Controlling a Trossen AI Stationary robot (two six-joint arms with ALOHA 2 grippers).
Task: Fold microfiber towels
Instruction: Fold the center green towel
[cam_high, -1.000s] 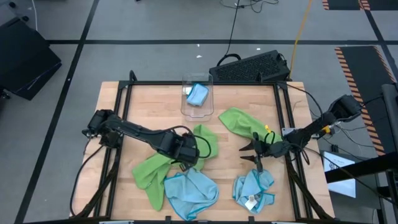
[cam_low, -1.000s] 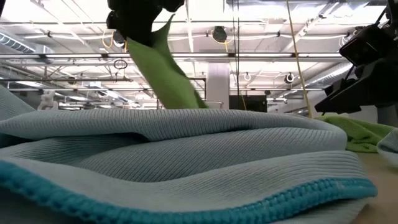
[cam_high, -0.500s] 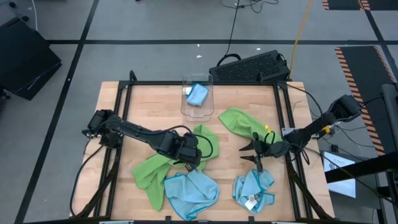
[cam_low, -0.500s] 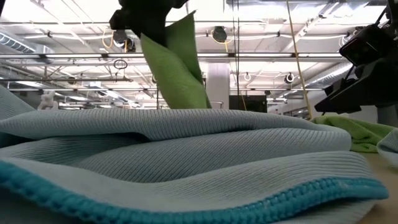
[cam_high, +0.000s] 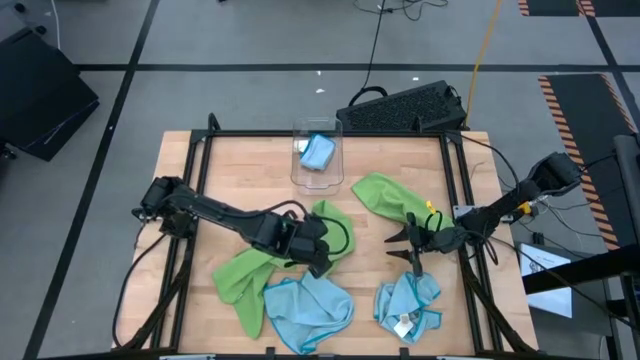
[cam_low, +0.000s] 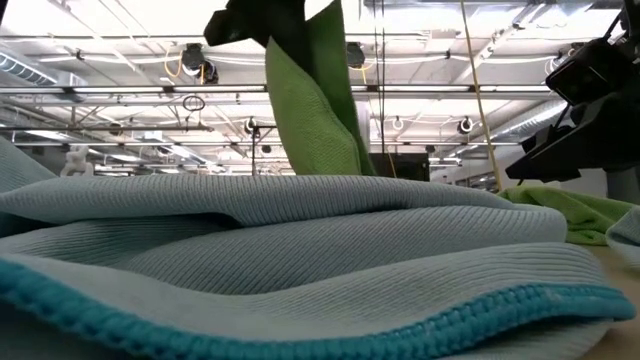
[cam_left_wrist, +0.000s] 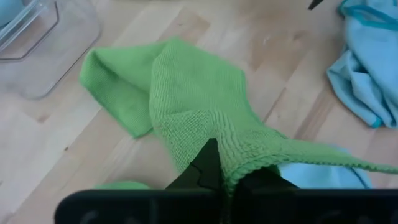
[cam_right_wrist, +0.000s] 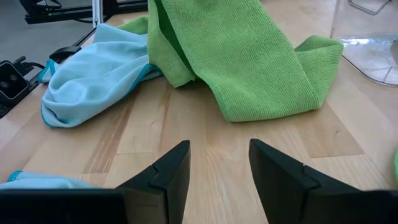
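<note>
The left gripper (cam_high: 322, 262) pinches the green towel (cam_high: 240, 277) by its edge, so it could slip out.

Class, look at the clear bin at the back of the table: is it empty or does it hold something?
Not empty. The bin holds one light blue towel, seen through its clear walls from above.
</note>
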